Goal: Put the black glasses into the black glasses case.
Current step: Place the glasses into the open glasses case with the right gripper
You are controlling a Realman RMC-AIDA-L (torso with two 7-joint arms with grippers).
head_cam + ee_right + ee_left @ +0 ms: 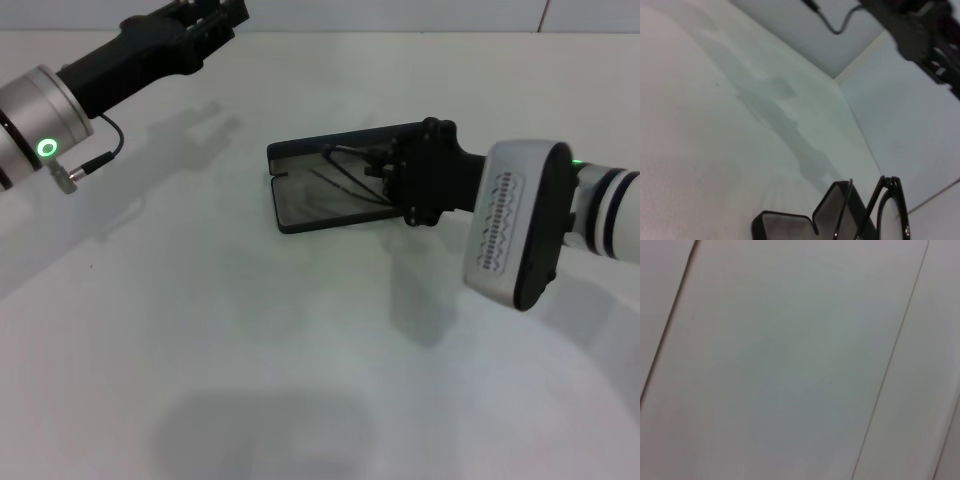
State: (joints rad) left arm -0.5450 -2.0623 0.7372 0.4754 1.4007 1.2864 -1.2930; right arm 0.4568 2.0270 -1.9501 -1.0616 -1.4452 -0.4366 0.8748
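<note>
The black glasses case (284, 214) lies open on the white table, its grey lining facing up. The black glasses (338, 172) hang over the case's right half, with their slim temple arms reaching down into it. My right gripper (386, 166) is at the case's right end, shut on the glasses' front. In the right wrist view the case (785, 225) shows low in the picture, with one round lens of the glasses (890, 212) beside it. My left gripper (215, 18) is raised at the far left, away from the case.
The white table (200, 330) spreads around the case, with a wall behind its far edge. My left arm also shows in the right wrist view (920, 35). The left wrist view shows only pale panels (790, 360).
</note>
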